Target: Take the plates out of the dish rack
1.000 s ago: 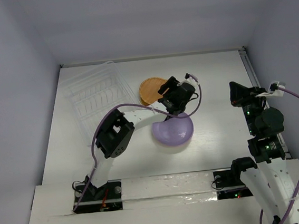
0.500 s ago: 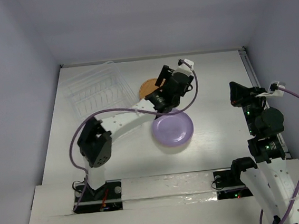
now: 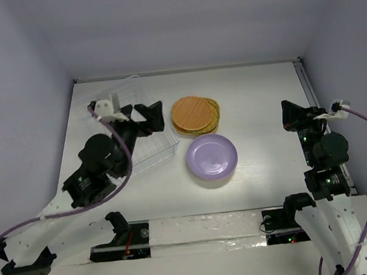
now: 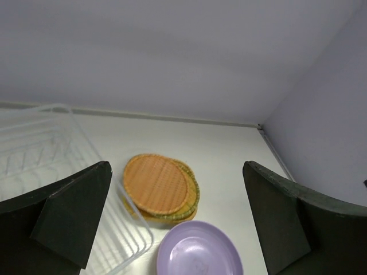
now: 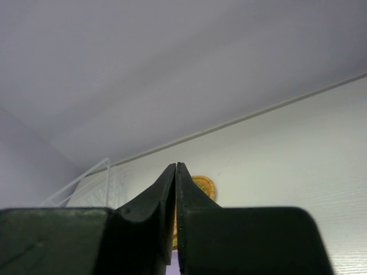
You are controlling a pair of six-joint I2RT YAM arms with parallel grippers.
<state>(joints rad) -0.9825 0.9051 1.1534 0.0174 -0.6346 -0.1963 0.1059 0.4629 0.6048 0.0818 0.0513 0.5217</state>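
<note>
My left gripper [image 3: 147,110] gapes empty over the right wall of the dish rack [image 3: 121,95]; my right gripper [image 5: 176,223] is pinched together. The purple plate [image 3: 212,156] and orange woven stack [image 3: 194,115] lie beside the rack. Descending, I could snag that clear wall.

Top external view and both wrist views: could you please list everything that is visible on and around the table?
dish rack: one, clear, far left of the table, no plate visible in it
woven plates: one stack, count unclear, orange on top, just right of the dish rack
purple plate: one, purple, flat on the table, nearer the arms than the stack
table: one, white
left gripper: one, black, open, above the right side of the dish rack
right gripper: one, black, shut on nothing, at the right side of the table
</note>
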